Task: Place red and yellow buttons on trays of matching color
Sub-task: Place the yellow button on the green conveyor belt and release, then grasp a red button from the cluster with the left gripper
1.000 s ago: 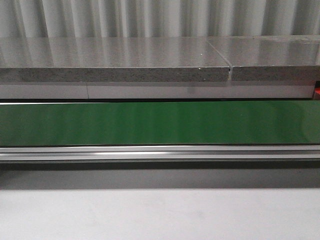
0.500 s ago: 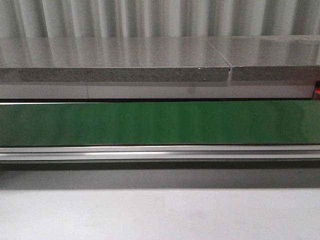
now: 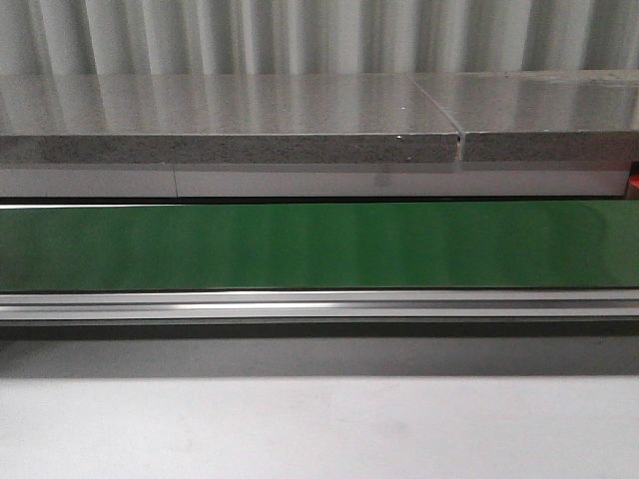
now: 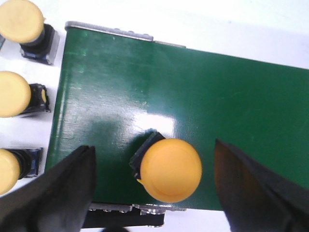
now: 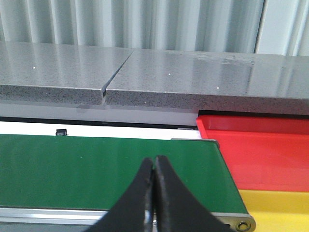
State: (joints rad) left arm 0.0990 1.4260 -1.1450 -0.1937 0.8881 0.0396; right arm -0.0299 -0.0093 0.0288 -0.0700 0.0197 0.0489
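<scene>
Yellow buttons: four. One (image 4: pixel 173 169) on the green conveyor belt (image 4: pixel 203 96) near its end edge; three off that end: (image 4: pixel 20 19), (image 4: pixel 14 94), (image 4: pixel 8 171). Trays: one red tray (image 5: pixel 260 145), one yellow tray (image 5: pixel 275 208). Belts: one.
</scene>
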